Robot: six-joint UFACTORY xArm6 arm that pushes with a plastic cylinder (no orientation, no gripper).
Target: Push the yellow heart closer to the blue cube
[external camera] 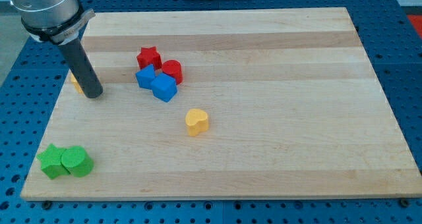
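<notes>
The yellow heart (196,121) lies on the wooden board (277,138), a little to the left of the board's middle and nearer to the view's bottom. From my tip (93,95) it is well apart, toward the view's right and somewhat lower.

My tip is near the board's left edge, in the upper part of the view. There is no pincer here, only a straight dark rod, so there is nothing that can stand apart or together, and the tip touches none of the task's blocks. Just behind the rod, on its left side, a small yellow-orange block (77,84) is partly hidden; its shape I cannot tell, and I cannot tell if the rod touches it.

The blue cube (164,87) is to the right of my tip, at nearly the same height in the view, and it is above and left of the yellow heart, apart from it. Touching the blue cube on its upper left is a second blue block (146,75). Above these are a red star (149,56) and a red cylinder (172,70), close together in one group.

Below my tip, near the board's lower left corner, a green star (51,162) and a green cylinder (76,161) stand side by side, touching.
</notes>
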